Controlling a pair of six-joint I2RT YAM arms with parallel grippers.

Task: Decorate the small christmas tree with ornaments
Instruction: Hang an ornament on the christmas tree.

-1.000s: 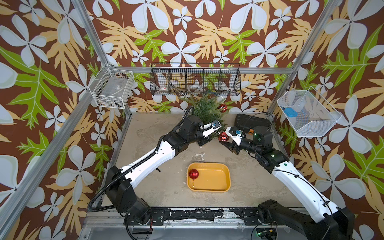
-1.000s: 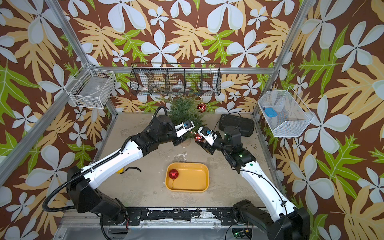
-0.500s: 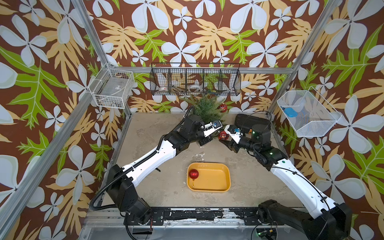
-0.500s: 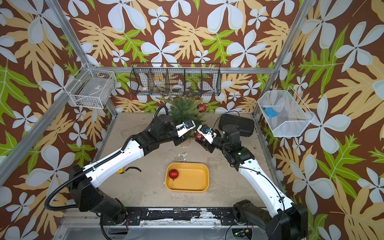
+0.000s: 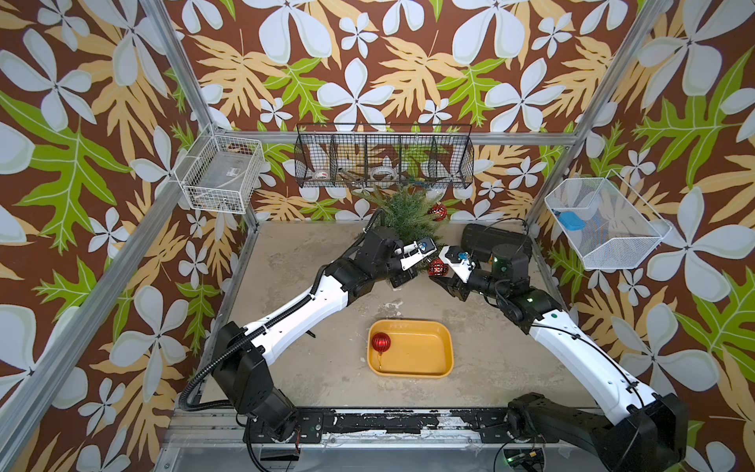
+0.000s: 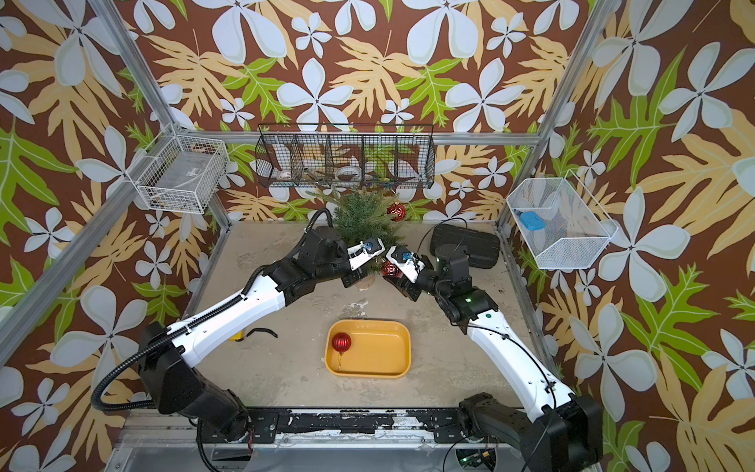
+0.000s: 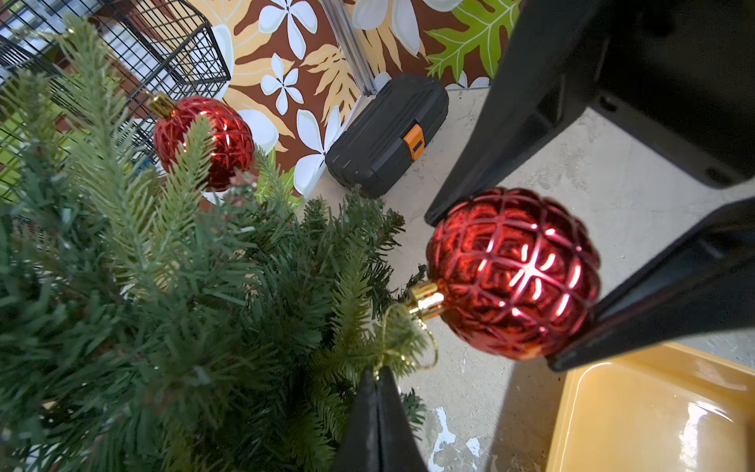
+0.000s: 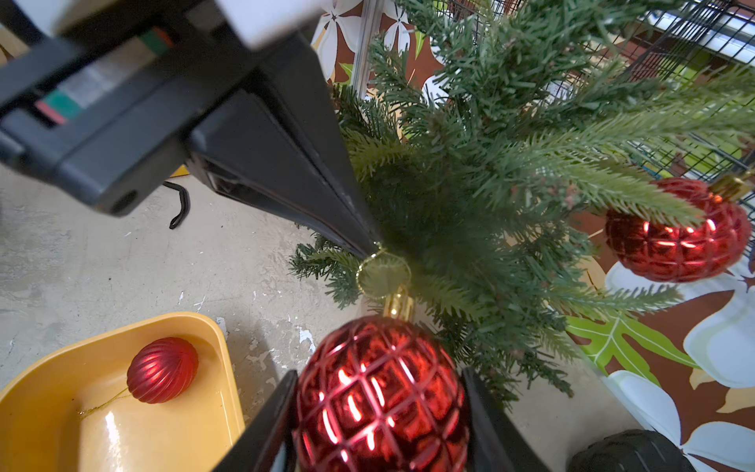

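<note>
The small christmas tree [image 5: 408, 212] [image 6: 361, 220] stands at the back middle of the table. One red lattice ornament [image 5: 439, 211] [image 7: 204, 143] hangs on its right side. A second lattice ornament [image 5: 436, 267] [image 8: 380, 392] is held low at the tree's front, my right gripper [image 5: 440, 273] [image 8: 380, 408] shut around its ball. My left gripper [image 5: 428, 258] [image 7: 378, 370] is shut on that ornament's gold loop [image 8: 382, 271] [image 7: 425, 347], which lies against a lower branch tip. A ribbed red ornament [image 5: 380, 341] [image 8: 162, 370] lies in the yellow tray [image 5: 443, 361].
A black case [image 5: 490, 239] lies at the back right, beside the tree. A black wire basket [image 5: 384, 163] hangs on the back wall just above the treetop. White wire baskets hang at the left [image 5: 218, 175] and at the right [image 5: 604, 224]. A black cable [image 6: 261, 332] lies left of the tray.
My right arm's forearm has shifted slightly toward the back. The held ornament and both grippers stay almost in place at the tree's front.
</note>
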